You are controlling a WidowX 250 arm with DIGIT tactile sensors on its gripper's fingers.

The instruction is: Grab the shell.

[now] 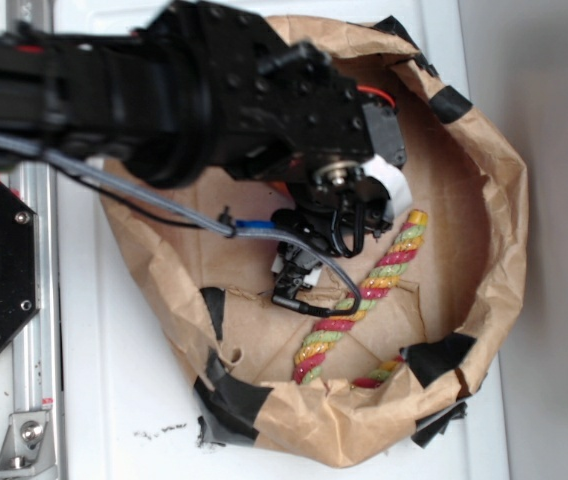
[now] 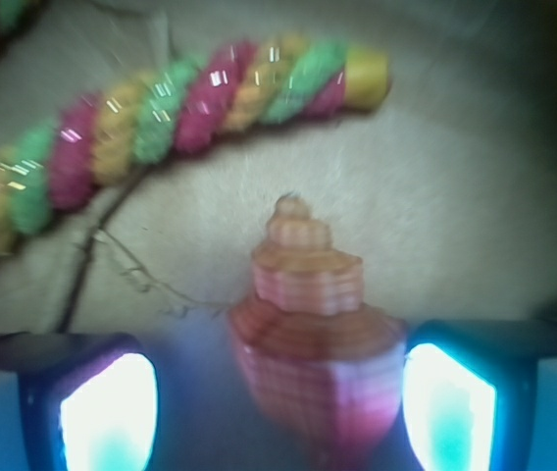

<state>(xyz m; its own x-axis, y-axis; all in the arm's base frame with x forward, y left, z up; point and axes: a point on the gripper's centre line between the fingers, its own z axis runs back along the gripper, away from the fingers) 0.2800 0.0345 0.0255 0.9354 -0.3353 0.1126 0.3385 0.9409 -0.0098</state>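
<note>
Wrist view: the shell (image 2: 315,368) is seen between the spread fingers (image 2: 112,412) of the hand (image 2: 278,412), ungripped. Exterior view: it is hidden beneath the hand (image 1: 299,290).

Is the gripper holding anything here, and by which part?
Cannot be told: the ribbed orange-brown spiral shell sits between the gripper's fingers at its wide end, contact unclear.

The arm (image 1: 164,90) is bulky black plastic studded with small screws, trailing grey and blue cables (image 1: 164,205); the claw (image 2: 278,402) has glowing pale pads (image 2: 112,412).
</note>
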